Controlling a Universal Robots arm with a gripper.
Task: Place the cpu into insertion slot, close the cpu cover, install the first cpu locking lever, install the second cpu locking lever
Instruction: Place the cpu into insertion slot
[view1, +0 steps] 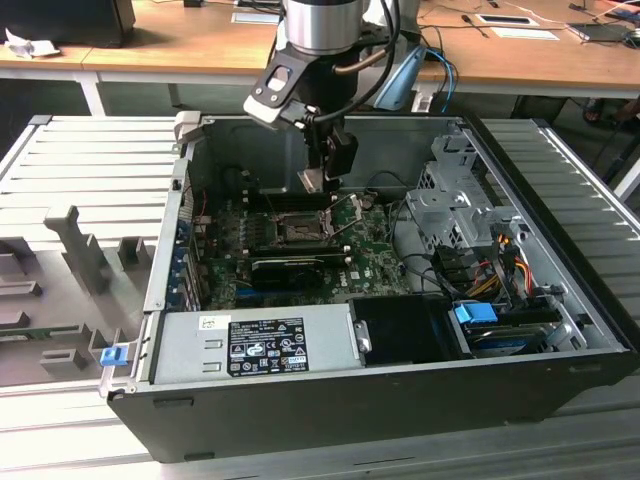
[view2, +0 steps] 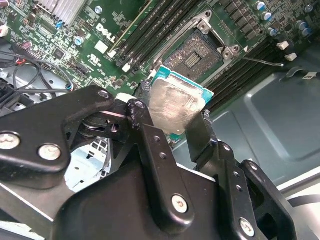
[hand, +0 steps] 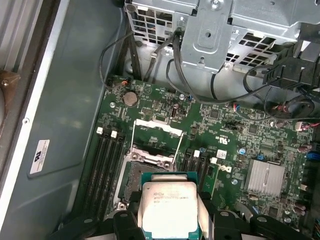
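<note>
Table: I see a ribbed grey table (view1: 80, 150) carrying the whole job.
Computer case: an open dark computer case (view1: 400, 400) lies on its side on the table, its inside facing up.
Arm: my arm (view1: 320, 25) reaches down into the case from above.
Motherboard: a green motherboard (view1: 370, 235) covers the floor of the case and shows in both wrist views.
Claw: my claw (view2: 175, 125) is clenched on the cpu, one black finger on each of two opposite edges.
Insertion slot: the insertion slot (view2: 192, 52) is a square black socket in a silver frame, and it stands bare with nothing seated in it.
Cpu cover: the cpu cover (hand: 159, 129) stands swung up off the slot.
Cpu: the cpu (hand: 169, 210), silver top showing, hangs in the air over the motherboard, near the slot but apart from it.
Locking lever: a thin metal locking lever (view2: 260, 61) sticks out beside the slot, unlatched.
</note>
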